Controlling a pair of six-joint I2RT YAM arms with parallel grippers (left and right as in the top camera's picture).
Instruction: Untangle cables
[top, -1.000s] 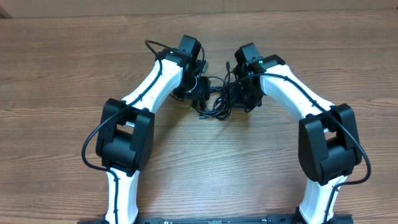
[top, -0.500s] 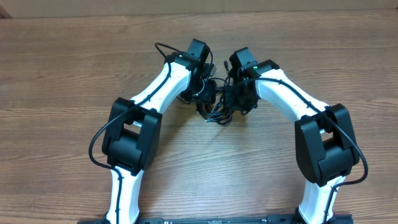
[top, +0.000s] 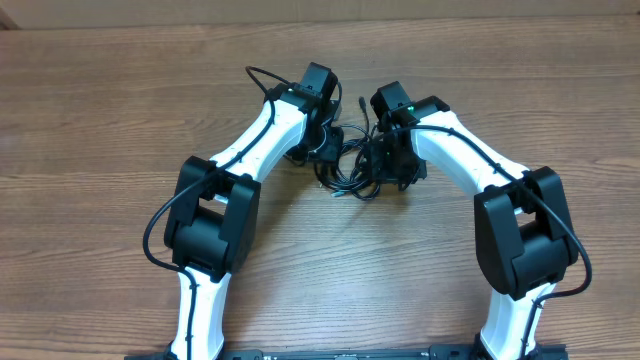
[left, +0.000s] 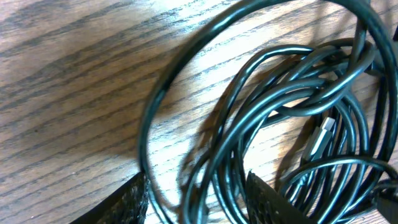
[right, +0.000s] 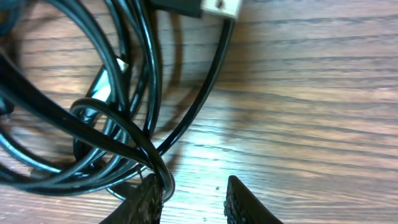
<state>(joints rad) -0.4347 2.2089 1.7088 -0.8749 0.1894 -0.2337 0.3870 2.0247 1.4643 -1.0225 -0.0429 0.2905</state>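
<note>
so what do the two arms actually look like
Both the left arm and right arm have white tubular links and bulky black joint housings, with a thin black wire looping along each. A small green light glows on the right one. The left gripper and right gripper each end in two black, rough-textured fingers.

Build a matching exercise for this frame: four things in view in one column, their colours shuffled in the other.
Things:
1. cables
2. table
3. plug tip
4. light on the right arm

Colours:
a. green
b. silvery metal
c. black
d. brown wood grain

Pairs: 1-c, 2-d, 3-b, 4-a
</note>
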